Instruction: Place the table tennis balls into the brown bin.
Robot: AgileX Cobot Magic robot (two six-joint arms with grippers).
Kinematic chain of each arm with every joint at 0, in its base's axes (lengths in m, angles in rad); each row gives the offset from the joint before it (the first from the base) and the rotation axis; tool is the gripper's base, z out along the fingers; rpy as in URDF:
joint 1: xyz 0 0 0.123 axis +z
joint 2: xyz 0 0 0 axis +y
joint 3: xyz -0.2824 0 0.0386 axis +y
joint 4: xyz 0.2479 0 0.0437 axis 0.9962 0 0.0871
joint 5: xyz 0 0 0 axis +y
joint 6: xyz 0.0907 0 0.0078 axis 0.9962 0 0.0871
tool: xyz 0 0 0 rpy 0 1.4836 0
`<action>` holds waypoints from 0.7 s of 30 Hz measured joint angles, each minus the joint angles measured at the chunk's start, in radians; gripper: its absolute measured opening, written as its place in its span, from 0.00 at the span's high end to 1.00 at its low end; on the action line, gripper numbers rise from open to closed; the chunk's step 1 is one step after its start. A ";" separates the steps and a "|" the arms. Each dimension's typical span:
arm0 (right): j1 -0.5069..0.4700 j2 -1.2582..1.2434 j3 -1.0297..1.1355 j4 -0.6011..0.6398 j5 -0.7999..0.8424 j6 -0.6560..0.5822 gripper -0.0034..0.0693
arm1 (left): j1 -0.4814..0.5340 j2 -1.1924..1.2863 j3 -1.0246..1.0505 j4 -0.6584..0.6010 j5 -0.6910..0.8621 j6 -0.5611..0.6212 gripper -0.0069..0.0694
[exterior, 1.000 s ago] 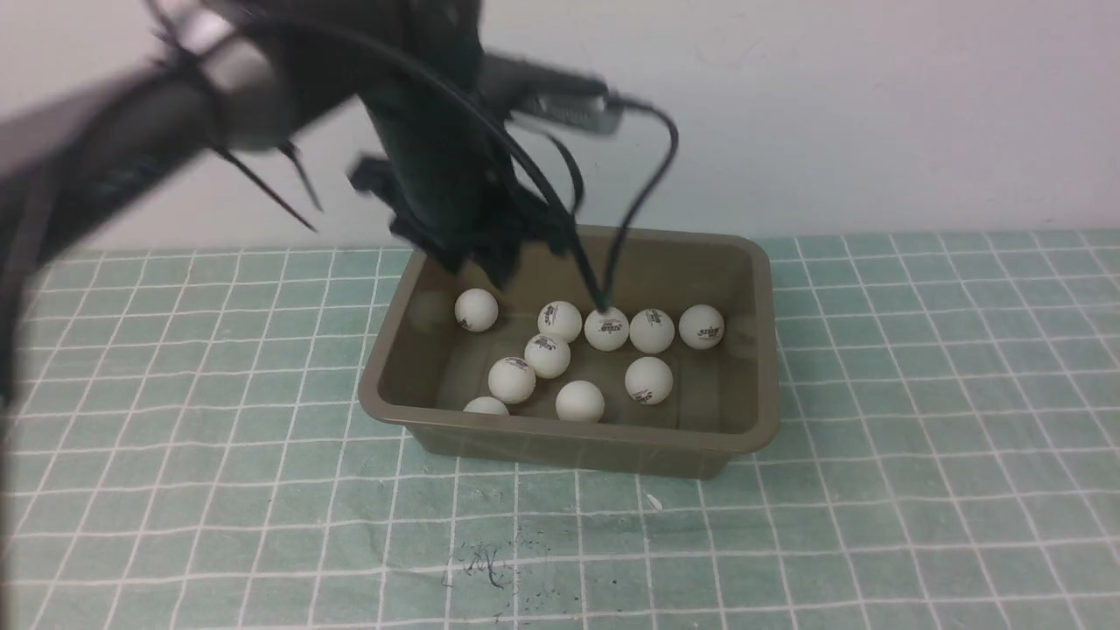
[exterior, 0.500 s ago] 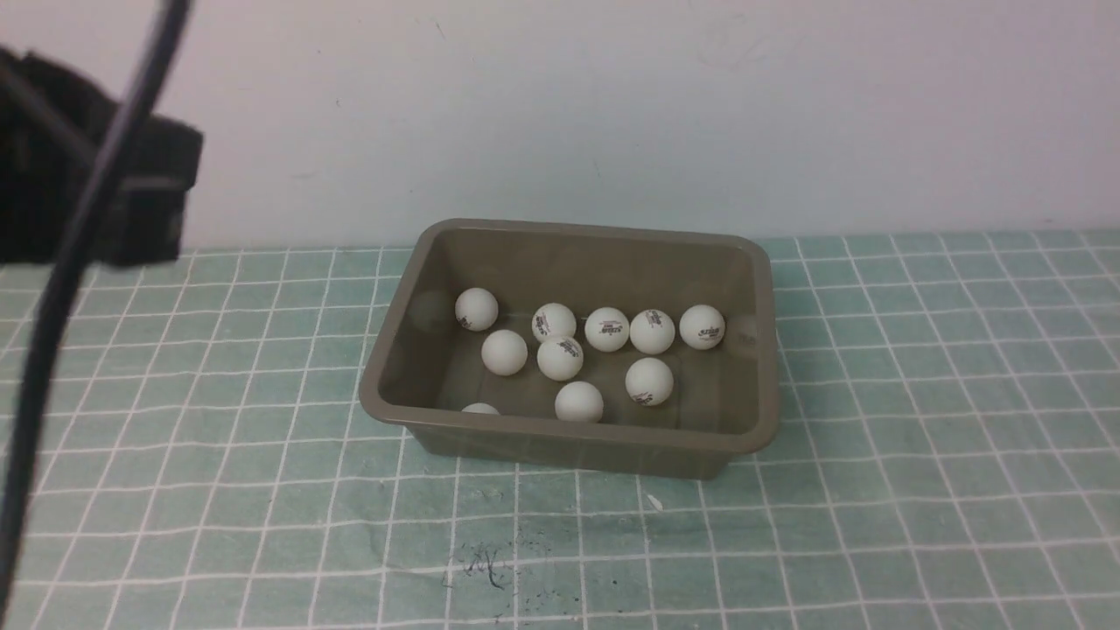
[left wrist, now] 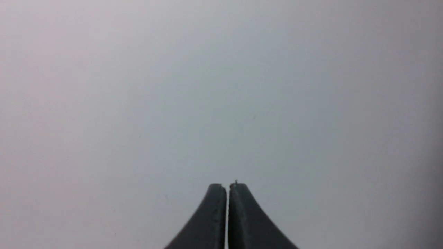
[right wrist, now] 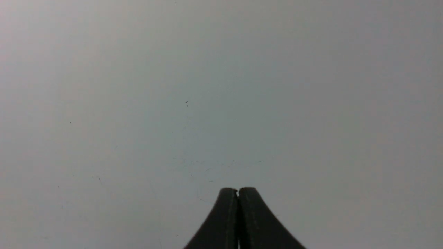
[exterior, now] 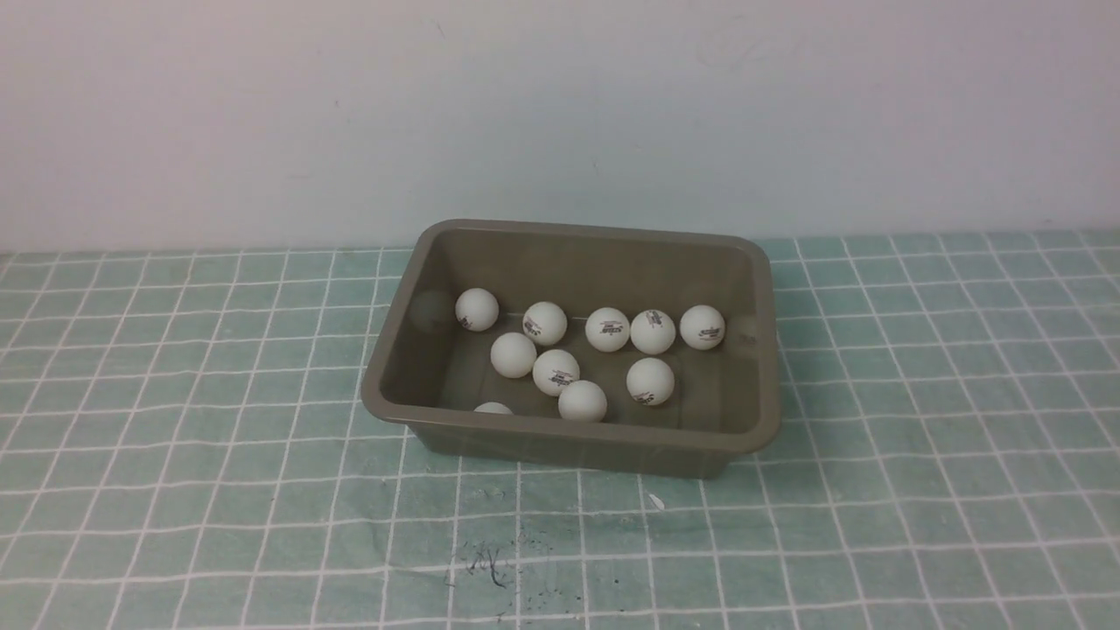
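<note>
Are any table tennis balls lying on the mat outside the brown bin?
No, every table tennis ball sits inside the brown bin.

Front view sharp, evenly lit, soft diffuse light, no hard shadows. Faint shade along the bin (exterior: pixel 573 442) near wall at lower center; weak glossy reflections of balls (exterior: pixel 607 329) on its inner walls. Wall (exterior: pixel 560 114) slightly pink-tinted upper left. Both wrist views flat grey, dim toward right edge, slight vignetting; fingertips (left wrist: pixel 216 214) at bottom center dark, soft-edged, low contrast.
</note>
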 joint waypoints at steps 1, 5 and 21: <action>-0.001 -0.002 0.000 0.000 -0.005 -0.004 0.97 | 0.000 -0.012 0.013 0.002 -0.002 -0.013 0.92; -0.001 -0.002 0.000 0.000 -0.001 -0.006 0.97 | 0.000 0.011 0.037 0.026 0.004 -0.044 0.92; -0.001 -0.002 0.000 0.000 0.006 -0.007 0.97 | 0.163 0.048 0.230 -0.125 -0.028 0.188 0.92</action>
